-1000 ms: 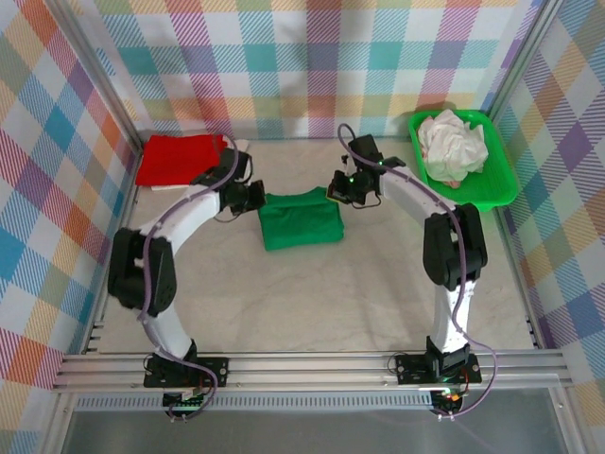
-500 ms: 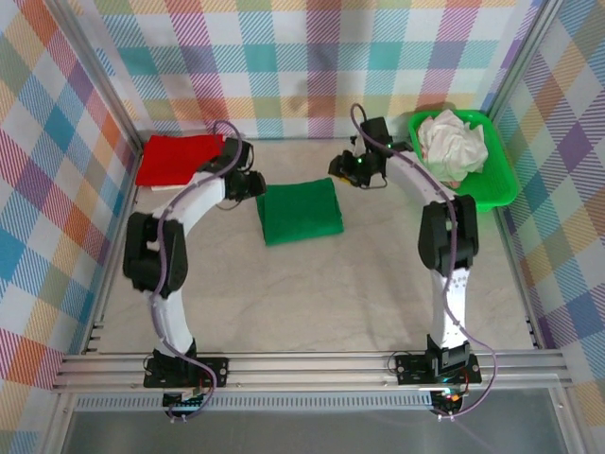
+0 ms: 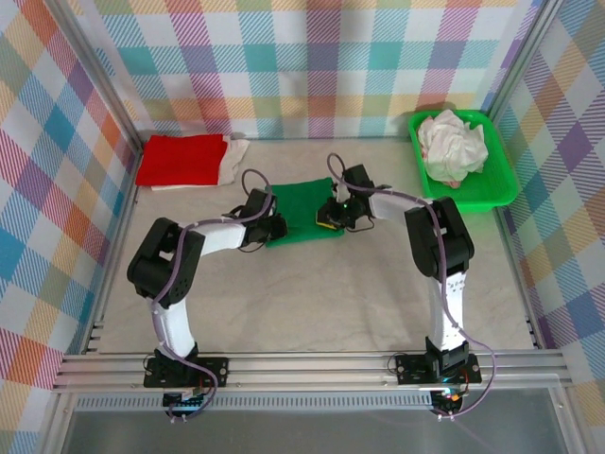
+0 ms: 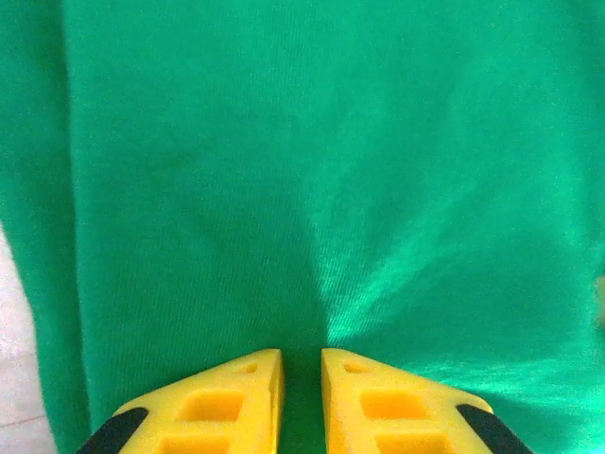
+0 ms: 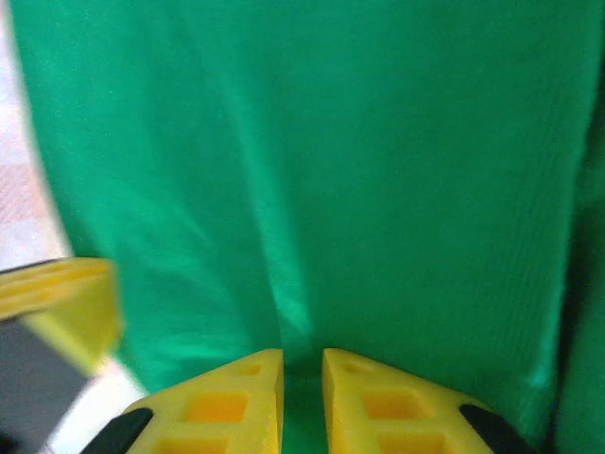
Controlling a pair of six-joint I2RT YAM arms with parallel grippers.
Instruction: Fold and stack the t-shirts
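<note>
The left pincer (image 4: 301,356) has its two yellow fingers almost together. A thin ridge of the dark green cotton t-shirt (image 4: 331,170) is nipped between them, and a crease runs up the cloth from the gap. The right pincer (image 5: 302,356) looks the same in its own wrist view: two yellow fingers drawn close, a sliver of green cloth (image 5: 378,142) between them, and folds fanning upward from there.

From above, the left pincer (image 3: 272,227) sits at the lower left edge of that shirt (image 3: 301,200). The right pincer (image 3: 331,214) sits on the shirt's right side, so the two face each other across it. The shirt lies as a flat folded block a little above the middle of the frame, on the pale table (image 3: 331,303).

I count one green shirt and one red cotton t-shirt (image 3: 181,159), which lies folded flat in the upper left, well apart from both arms. One flat piece of white cloth (image 3: 233,157) touches the red shirt's right edge and shows along its lower edge. At the upper right there is one bright green plastic tray (image 3: 498,194) with a crumpled heap of white cotton shirts (image 3: 452,142) in it. I cannot tell how many shirts are in the heap.

There are two arms, white with black joints, curving in from the bottom of the frame. Checked cloth walls (image 3: 312,66) stand around the table.
</note>
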